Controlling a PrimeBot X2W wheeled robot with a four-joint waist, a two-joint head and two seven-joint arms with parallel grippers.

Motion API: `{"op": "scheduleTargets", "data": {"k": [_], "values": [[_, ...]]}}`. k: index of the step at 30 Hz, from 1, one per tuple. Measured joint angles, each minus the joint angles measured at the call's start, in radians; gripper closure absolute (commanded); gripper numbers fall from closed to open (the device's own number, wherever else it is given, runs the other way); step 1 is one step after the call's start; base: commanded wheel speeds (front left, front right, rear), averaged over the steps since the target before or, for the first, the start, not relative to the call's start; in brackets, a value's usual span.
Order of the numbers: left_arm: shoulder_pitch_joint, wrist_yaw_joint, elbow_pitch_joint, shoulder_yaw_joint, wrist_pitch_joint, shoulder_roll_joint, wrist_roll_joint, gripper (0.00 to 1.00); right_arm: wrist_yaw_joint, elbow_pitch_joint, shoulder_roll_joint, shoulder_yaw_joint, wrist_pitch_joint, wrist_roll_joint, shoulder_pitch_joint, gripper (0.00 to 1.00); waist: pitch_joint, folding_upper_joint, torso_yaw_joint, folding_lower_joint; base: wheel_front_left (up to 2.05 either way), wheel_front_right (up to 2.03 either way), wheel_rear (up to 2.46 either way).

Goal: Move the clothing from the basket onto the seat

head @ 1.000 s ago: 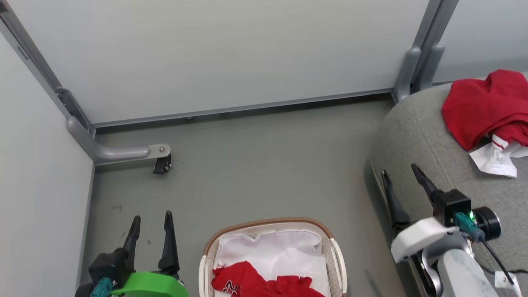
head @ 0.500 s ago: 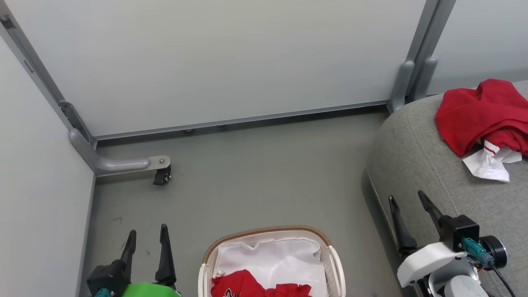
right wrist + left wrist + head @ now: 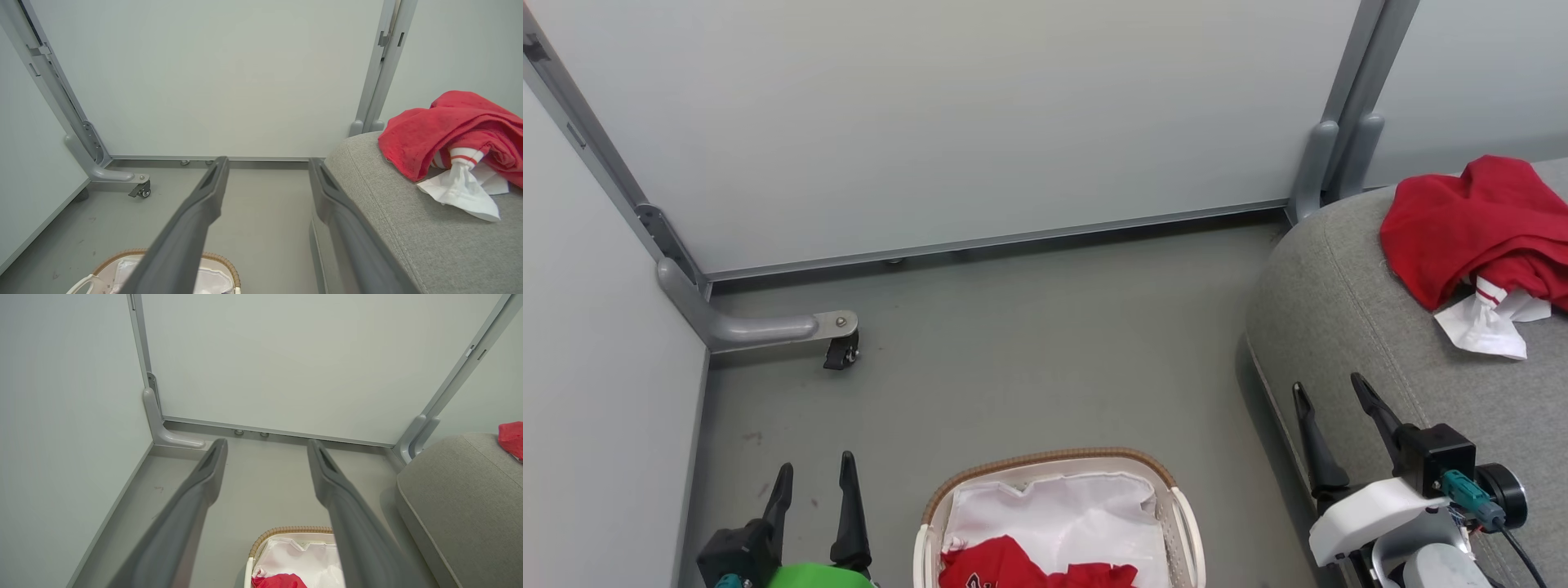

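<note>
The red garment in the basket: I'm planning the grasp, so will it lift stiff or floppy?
Probably floppy: the red garment lies crumpled in the basket. Likely light, fabric like the piece bunched on the sofa. It may snag the loose white liner.

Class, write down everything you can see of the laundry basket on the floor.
The basket is oval and looks like off-white plastic, with a brown woven rim, perforated walls and a pale handle on each side. It stands upright on the grey floor, and the bottom edge of the head view cuts off its near part. A white cloth liner covers its inside. Red clothing lies crumpled on the liner towards the near end.
</note>
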Motion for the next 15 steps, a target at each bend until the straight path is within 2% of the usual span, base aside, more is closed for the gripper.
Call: {"op": "scheduleTargets", "data": {"k": [15], "values": [[-0.008, -0.006, 0.016, -0.016, 0.000, 0.000, 0.017, 0.00, 0.000, -0.006, 0.000, 0.002, 0.000, -0.002, 0.002, 0.00, 0.008, 0.0000, -0.002, 0.0000, 0.00, 0.00, 0.00]]}}
